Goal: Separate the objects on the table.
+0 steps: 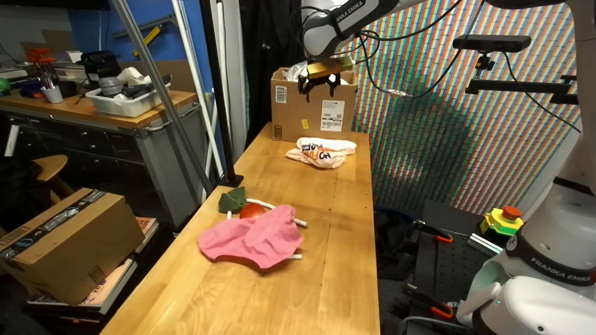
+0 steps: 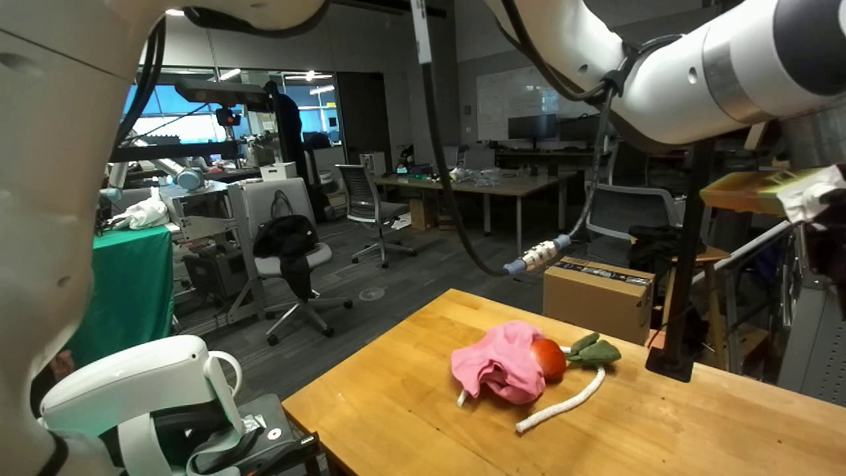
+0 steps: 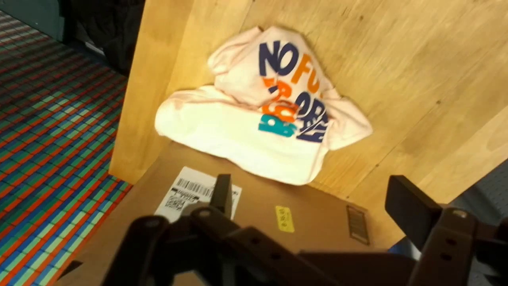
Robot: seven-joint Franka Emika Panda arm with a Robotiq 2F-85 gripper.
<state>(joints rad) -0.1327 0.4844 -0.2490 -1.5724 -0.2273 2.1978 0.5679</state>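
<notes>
A pale cloth with dark blue, orange and teal print [image 1: 326, 160] lies crumpled at the far end of the wooden table [image 1: 288, 298]; the wrist view shows this printed cloth [image 3: 238, 127] beside a box. Above it, in front of that box, hangs my gripper [image 1: 320, 95], its fingers spread wide with nothing between them. Farther down the table is a pink cloth [image 1: 253, 237], clear of the printed one. A round red item [image 2: 548, 359] touches its side, partly covered. Beside that lies a green item [image 2: 593, 350]. A white cord [image 2: 562, 408] curves around them, partly hidden under the pink cloth.
A cardboard box [image 1: 298, 111] with plastic inside stands on the table's far end, just behind the gripper. A black pole [image 1: 222, 116] rises at the table's long edge. Another cardboard box [image 1: 74, 246] sits beside the table. A cable [image 2: 449, 172] loops below the arm.
</notes>
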